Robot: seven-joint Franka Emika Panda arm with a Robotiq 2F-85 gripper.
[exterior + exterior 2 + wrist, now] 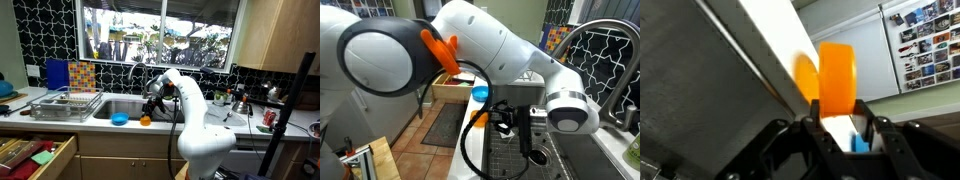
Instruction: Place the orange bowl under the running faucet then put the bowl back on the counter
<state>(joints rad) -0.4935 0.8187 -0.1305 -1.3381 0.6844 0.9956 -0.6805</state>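
Note:
The orange bowl [145, 120] is at the front edge of the counter [100, 118], just in front of the sink basin [125, 104]. My gripper [150, 107] reaches nearly level toward it. In the wrist view the bowl [835, 65] sits between the two fingers, and the gripper [838, 104] is closing on its wall. I cannot tell whether the bowl is lifted off the counter. The faucet [137, 72] arches over the back of the sink and also shows in an exterior view [605, 45]. There the gripper [516, 128] hangs over the sink edge and the orange bowl is visible.
A blue bowl [120, 120] lies on the counter beside the orange one and also shows in an exterior view [480, 94]. A wire dish rack [65, 104] stands next to the sink. Bottles and a can [268, 117] crowd the far counter. A drawer [40, 155] is open below.

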